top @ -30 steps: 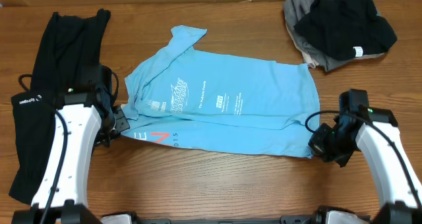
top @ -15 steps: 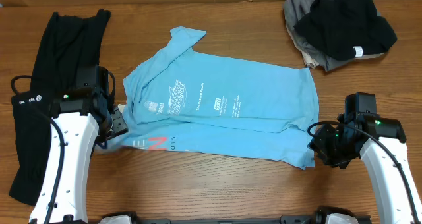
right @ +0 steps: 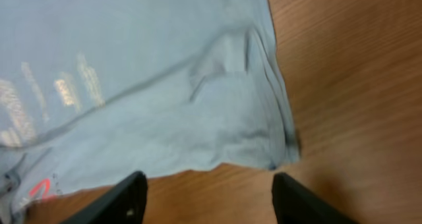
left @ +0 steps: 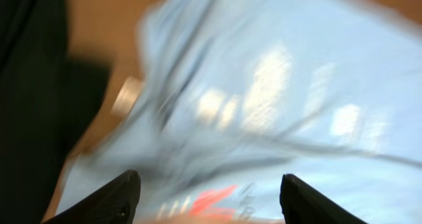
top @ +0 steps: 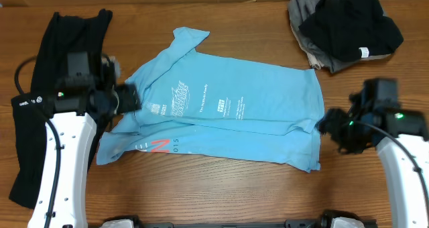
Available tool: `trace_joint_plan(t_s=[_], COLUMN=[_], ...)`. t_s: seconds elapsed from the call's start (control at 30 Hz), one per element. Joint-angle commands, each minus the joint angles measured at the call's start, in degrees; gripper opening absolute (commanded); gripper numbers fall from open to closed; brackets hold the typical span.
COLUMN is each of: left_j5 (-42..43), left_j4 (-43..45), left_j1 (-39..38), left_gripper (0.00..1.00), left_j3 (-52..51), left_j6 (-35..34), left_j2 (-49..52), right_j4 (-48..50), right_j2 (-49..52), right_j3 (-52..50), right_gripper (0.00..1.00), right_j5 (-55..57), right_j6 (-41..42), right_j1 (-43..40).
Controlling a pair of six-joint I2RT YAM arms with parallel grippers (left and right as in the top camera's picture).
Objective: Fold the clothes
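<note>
Left hand (left: 211,207) and right hand (right: 208,201) both gape empty in their wrist views above the light blue T-shirt (top: 228,114), spread across the desk (top: 221,194); only overhead shows the black-and-grey pile (top: 345,27) at the far right corner.

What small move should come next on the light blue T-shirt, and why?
Probably lower the left pincer onto the short sleeve at the far left of the light blue fabric T-shirt, ready to fold it inward. Both pincers stand open and hold nothing, the right pincer by the shirt's right hem. The body lies fairly flat, but that sleeve juts past its outline.
</note>
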Motion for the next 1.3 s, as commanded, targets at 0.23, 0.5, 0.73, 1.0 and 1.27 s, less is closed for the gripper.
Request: trace_joint_plan(t_s=[0.23,0.5,0.73,1.0,1.27], left_j5=[-1.6,-4.2,-4.6,-10.8,-10.7], left_j4=[5.4,6.9,10.9,13.3,15.7], left_j1=[-13.1,-13.5,-13.5,-14.3,-14.3], left_gripper=[0.77,0.8,0.8,0.77,0.54], left_j3=[29.1,56.6,65.2,65.2,65.2], left_j6=[13.0,15.4,16.2,16.2,16.1], left_j2=[20.7,48.6,63.8,71.4,73.9], right_j4=[-7.7,-7.7,-7.8,-7.5,-7.0], right_j2=[7.2,9.7,10.6,10.6,10.6], right_j3=[21.1,21.1,21.0,21.0,21.0], right_gripper=[0.68,0.69,0.69,0.69,0.68], right_j5=[1.7,1.8,3.1,3.1,3.1], right_j6=[-9.6,-9.7,-9.6,-9.6,-9.4], right_j1=[0.2,0.3,0.3,0.2,0.2])
